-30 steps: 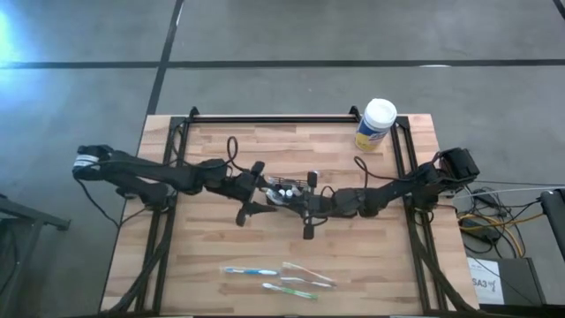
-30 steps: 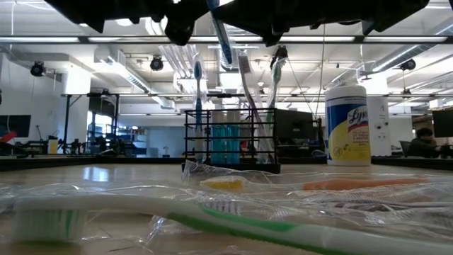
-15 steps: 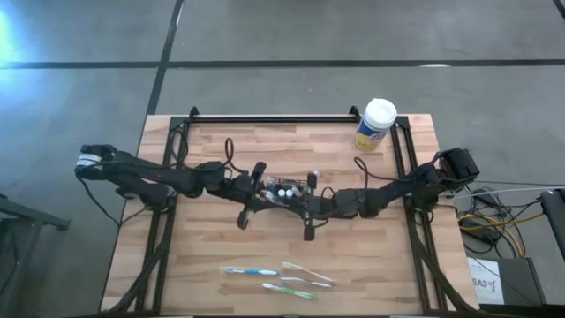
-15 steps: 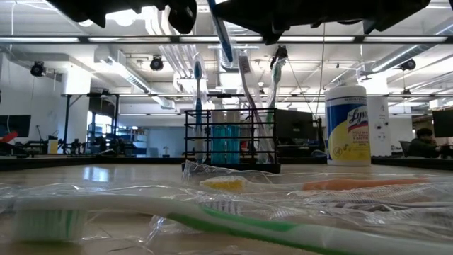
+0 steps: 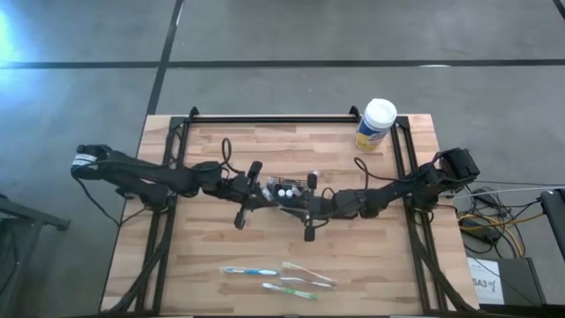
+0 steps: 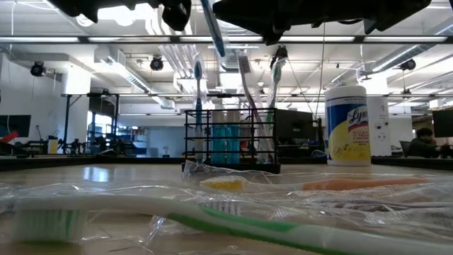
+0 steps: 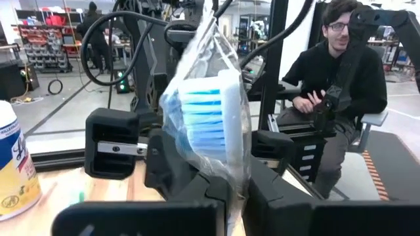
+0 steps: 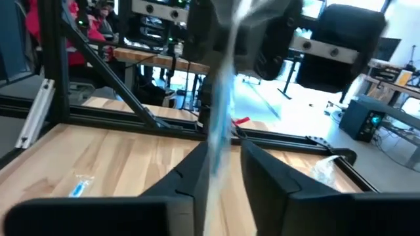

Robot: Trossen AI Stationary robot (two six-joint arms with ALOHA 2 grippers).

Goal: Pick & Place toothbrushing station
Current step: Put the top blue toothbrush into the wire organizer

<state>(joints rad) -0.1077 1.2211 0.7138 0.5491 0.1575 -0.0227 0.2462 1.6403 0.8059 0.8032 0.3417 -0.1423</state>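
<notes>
A blue toothbrush (image 7: 203, 111) in a clear plastic wrap stands nearly upright in the air over mid-table, its lower end (image 6: 218, 42) hanging free. My left gripper (image 5: 265, 193) is shut on it. My right gripper (image 5: 296, 205) faces it, open, its fingers (image 8: 191, 172) on either side of the wrapped handle (image 8: 218, 131). The black mesh holder (image 5: 289, 187) sits on the table just beyond them, with toothbrushes standing in it (image 6: 244, 78). More wrapped toothbrushes (image 5: 282, 276) lie near the front edge. My left gripper pinches the wrapped toothbrush just below its bristle head (image 7: 234, 172) between its two fingers, coming level from the table's left and lying across it. The head rises above the fingers. The handle hangs below, clear of the table.
A yellow canister with a white lid (image 5: 376, 124) stands at the far right corner. Black frame rails (image 5: 274, 117) run along the table's far and side edges. A seated person (image 7: 335, 85) shows beyond the table in the left wrist view.
The blue toothbrush has risen slightly and shifted a little toward the table's left, with my left gripper drawing back that way. My right arm has kept still.
</notes>
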